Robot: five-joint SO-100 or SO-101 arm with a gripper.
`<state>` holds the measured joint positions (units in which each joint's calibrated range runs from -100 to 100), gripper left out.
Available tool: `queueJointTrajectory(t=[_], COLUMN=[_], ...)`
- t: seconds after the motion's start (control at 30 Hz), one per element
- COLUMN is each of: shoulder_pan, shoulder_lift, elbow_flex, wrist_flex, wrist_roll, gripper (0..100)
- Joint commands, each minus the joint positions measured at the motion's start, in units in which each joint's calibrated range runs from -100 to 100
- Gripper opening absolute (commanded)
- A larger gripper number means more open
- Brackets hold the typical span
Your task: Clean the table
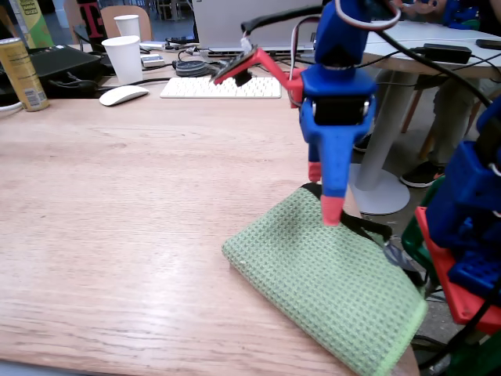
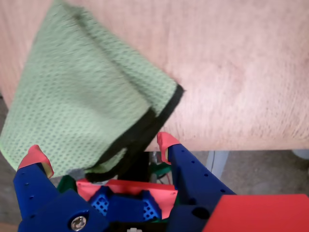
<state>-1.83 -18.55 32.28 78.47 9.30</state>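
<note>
wooden table (image 1: 117,219) clear ahead; my gripper (image 2: 101,152) gapes wide, empty, straddling green cloth (image 2: 82,96): descend squarely, then close.

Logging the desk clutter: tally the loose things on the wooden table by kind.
Green cloth: 1
White paper cups: 2
Drink can: 1
White mouse: 1
White keyboard: 1
Total: 6

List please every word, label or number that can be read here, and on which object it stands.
None can be read with certainty.
Yellow can: has print, too blurred.
Green-yellow package at the top left: large letters, cut off and blurred.
Green cloth, end effector, table: no text.
</note>
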Motion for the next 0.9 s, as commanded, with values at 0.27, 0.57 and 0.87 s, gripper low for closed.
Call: queueJointTrajectory(t=[0.27, 0.57, 0.87], shoulder_pan=[-5.1, -15.6, -15.6], shoulder_lift=[8.0, 21.1, 21.6], elbow_flex=[-0.4, -1.4, -0.5], wrist_flex=[-5.5, -14.3, -14.6], wrist_roll=[0.2, 0.1, 0.1], gripper=[48, 47, 39])
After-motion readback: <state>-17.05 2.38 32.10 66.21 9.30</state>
